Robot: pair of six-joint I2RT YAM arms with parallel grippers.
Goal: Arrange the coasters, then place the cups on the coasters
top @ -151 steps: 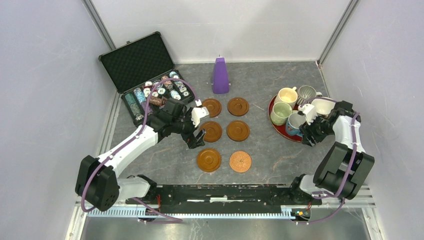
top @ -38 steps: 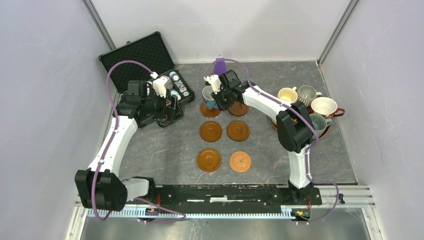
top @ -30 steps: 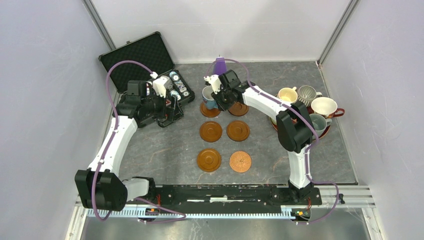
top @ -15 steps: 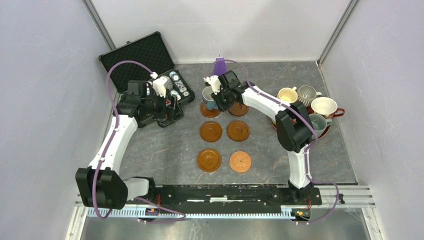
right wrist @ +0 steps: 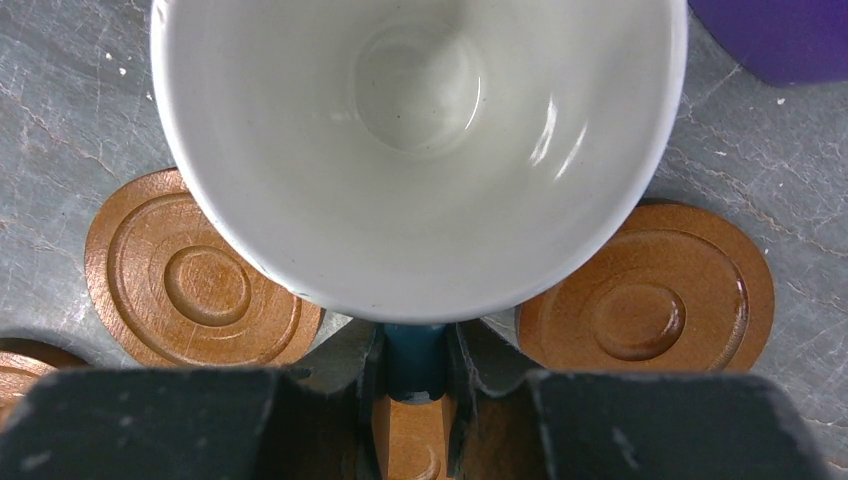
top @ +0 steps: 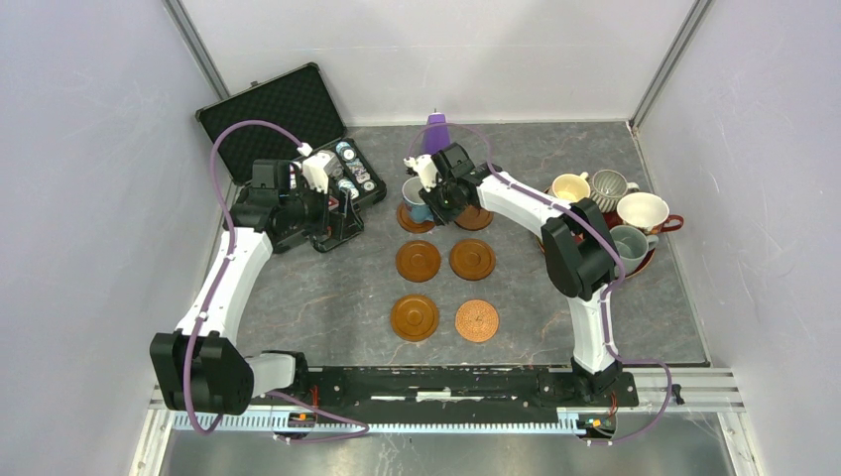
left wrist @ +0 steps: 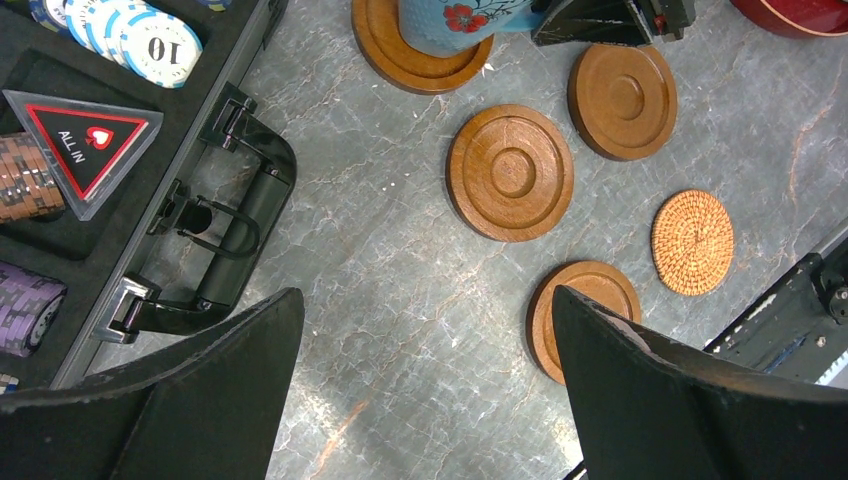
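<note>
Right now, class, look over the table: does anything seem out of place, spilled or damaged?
Nothing looks spilled or broken. Only the woven coaster at the grid's near right stands out: lighter and finely patterned, unlike the five glossy ringed coasters.

The right arm [top: 526,206] stretches from the near right to the back row of coasters [top: 476,220], barring the way between the red tray [top: 645,265] and the table's middle. There the blue mug [top: 415,188] and purple cone [top: 436,134] stand close together; bare tabletop [top: 327,288] lies open left of the nearer coasters, up to the case [top: 288,129] and left gripper [top: 339,220].
</note>
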